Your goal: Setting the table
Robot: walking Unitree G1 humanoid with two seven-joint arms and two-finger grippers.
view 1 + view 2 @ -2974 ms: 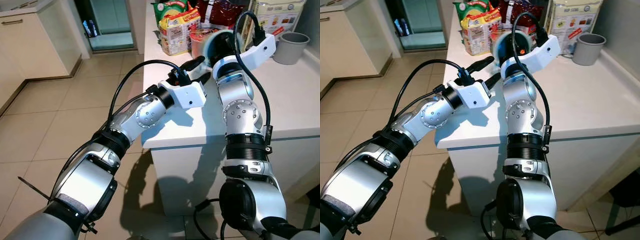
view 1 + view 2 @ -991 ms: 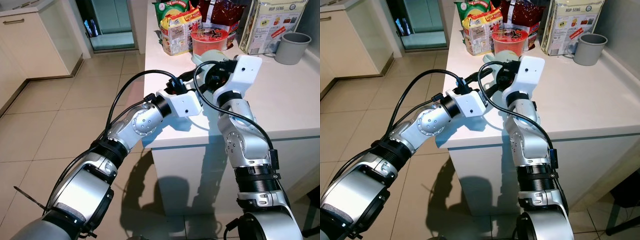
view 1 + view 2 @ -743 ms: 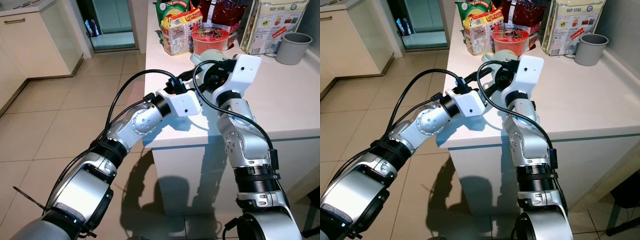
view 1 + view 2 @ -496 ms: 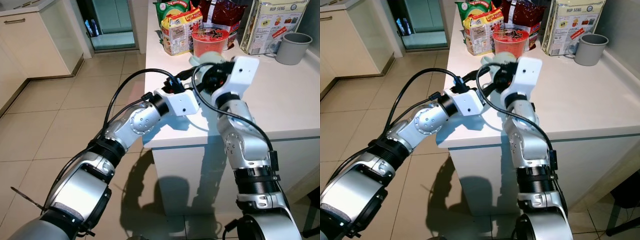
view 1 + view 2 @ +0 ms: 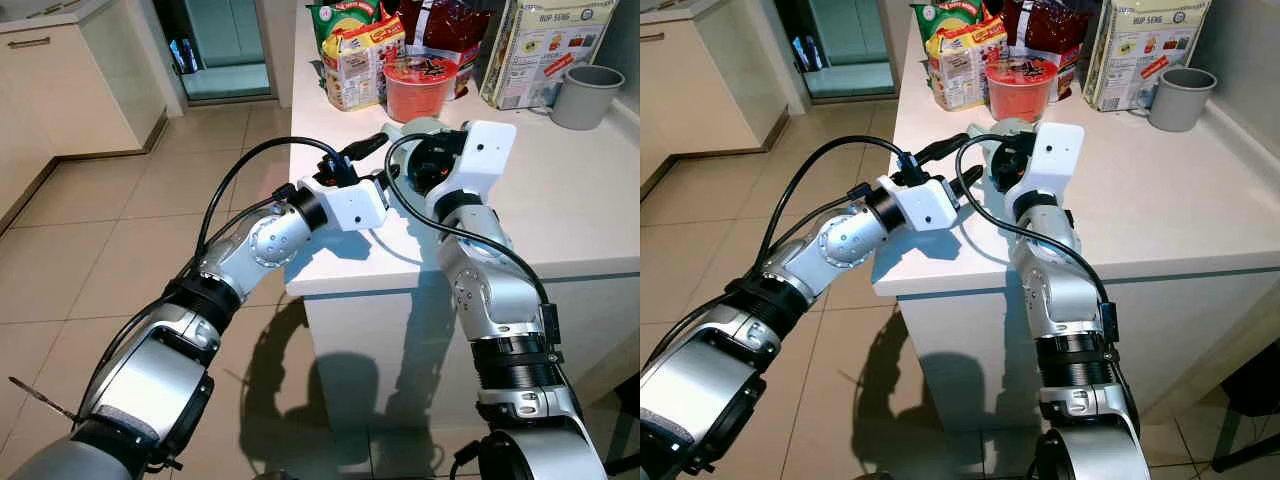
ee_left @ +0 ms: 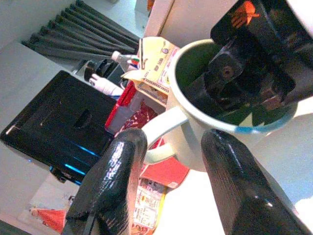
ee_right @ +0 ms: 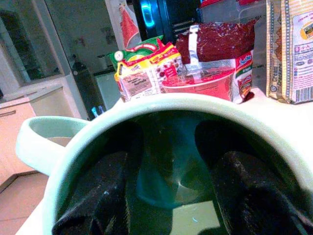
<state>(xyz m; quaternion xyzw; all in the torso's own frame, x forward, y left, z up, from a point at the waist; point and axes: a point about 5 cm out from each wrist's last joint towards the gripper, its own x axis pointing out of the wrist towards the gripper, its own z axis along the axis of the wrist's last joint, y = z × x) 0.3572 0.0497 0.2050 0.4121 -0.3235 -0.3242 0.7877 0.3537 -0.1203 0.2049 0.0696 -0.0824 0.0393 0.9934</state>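
Since half a second ago we have drawn our left arm a little toward our left, so the left gripper (image 5: pixel 377 160) now sits slightly clear of the pale green mug (image 5: pixel 420 128) instead of crowding it. The mug is held on its side above the white counter (image 5: pixel 560 190), near the front left corner, its mouth turned toward our right wrist. Our right gripper (image 7: pixel 171 191) reaches inside the mug, both black fingers (image 7: pixel 105 193) spread against the inner wall, so we hold the mug from within. In the left wrist view our left fingers (image 6: pixel 117 181) stand apart, one on each side of the mug's handle (image 6: pixel 159 132) without touching it. Behind the mug stands a red noodle bowl (image 5: pixel 420 85), with a yellow snack packet (image 5: pixel 352 62), a dark red bag (image 5: pixel 440 25) and a cereal bag (image 5: pixel 545 45) beyond it. A grey cup (image 5: pixel 583 95) stands well apart at the counter's far right.
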